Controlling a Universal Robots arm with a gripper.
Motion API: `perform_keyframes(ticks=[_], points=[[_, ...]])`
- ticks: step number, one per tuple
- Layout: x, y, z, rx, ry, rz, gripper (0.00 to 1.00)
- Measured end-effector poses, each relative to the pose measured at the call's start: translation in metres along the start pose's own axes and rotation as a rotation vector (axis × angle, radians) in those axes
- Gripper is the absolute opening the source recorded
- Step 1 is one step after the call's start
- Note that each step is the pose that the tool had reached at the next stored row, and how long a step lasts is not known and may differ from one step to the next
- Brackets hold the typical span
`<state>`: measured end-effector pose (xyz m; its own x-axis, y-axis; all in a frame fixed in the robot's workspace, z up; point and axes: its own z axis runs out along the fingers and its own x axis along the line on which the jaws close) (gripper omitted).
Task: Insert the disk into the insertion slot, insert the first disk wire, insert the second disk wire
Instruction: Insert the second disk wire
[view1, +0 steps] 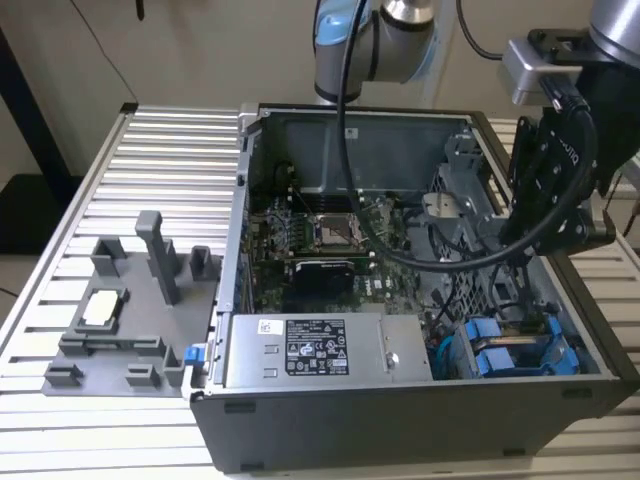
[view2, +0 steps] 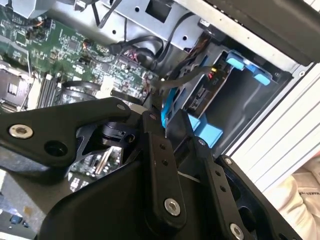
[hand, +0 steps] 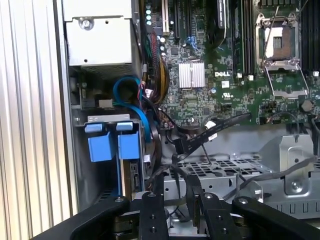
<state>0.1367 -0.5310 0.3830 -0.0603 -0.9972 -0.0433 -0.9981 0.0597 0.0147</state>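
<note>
The disk (hand: 134, 176) sits in the insertion slot (hand: 107, 119) of the grey drive cage, its blue carrier tab (hand: 128, 146) at the opening. Beside it stands another blue-tabbed carrier (hand: 100, 146). In the exterior view the disk's blue carrier (view1: 512, 358) lies in the case's near right corner, with my gripper (view1: 515, 262) just above it. In the second wrist view my gripper (view2: 164, 123) has its fingers (view2: 159, 150) part open near a thin blue disk wire (view2: 167, 102), which runs toward the disk's connector end (view2: 202, 92). The blue wire (hand: 136, 102) loops up from the cage.
The silver labelled power-supply box (view1: 320, 350) lies along the case's front wall, left of the cage. The motherboard (hand: 235, 80) and loose black cables (hand: 200, 137) lie close by. A grey fixture (view1: 130, 310) stands on the slatted table at the exterior view's left.
</note>
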Motion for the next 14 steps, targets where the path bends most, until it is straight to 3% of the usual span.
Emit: perform_keyframes(ticks=[5, 8, 10, 14], points=[[-0.0011, 0.0145, 0.0011, 0.0001, 0.001, 0.002, 0.33], [-0.0054, 0.0222, 0.0017, 0.0004, 0.004, 0.003, 0.33], [-0.0096, 0.0271, 0.0028, 0.003, 0.0175, 0.003, 0.33], [-0.0158, 0.0333, 0.0048, 0.015, 0.0576, 0.002, 0.33]])
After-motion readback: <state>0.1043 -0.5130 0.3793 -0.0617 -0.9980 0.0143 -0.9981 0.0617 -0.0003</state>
